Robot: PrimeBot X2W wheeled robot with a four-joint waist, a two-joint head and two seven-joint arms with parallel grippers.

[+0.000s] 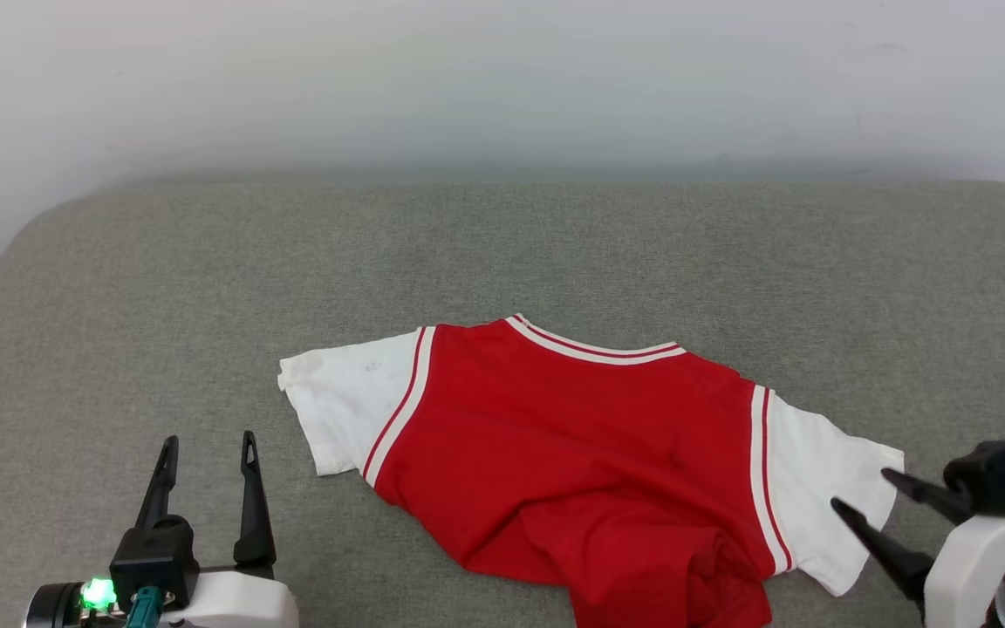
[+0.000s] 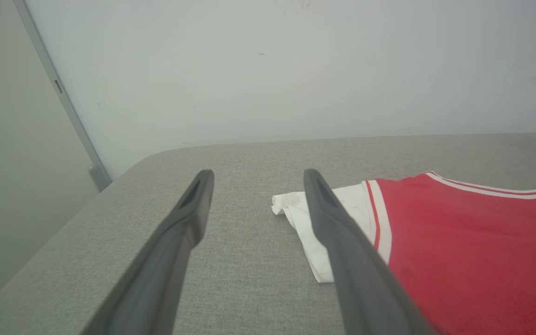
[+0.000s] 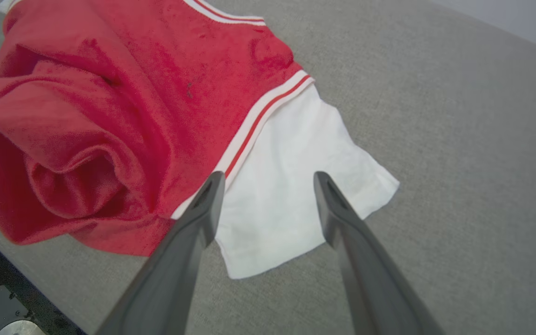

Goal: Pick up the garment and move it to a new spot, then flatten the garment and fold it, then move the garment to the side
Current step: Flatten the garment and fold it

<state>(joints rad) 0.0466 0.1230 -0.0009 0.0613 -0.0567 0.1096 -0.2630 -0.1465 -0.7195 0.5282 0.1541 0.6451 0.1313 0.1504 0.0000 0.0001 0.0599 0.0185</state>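
Note:
The garment, a red shirt with white short sleeves and red-and-white striped trim, lies spread on the grey cushion with its collar toward the wall. Its lower hem is bunched and lies just short of the front edge. No numerals or letters show on the upper side. My left gripper stands open to the left of the left white sleeve, apart from it. My right gripper is open, its fingertips over the edge of the right white sleeve, with nothing held.
The grey fabric cushion reaches back to a pale wall. Its rounded left corner drops away beside a grey panel. Bare cushion lies behind and to both sides of the shirt.

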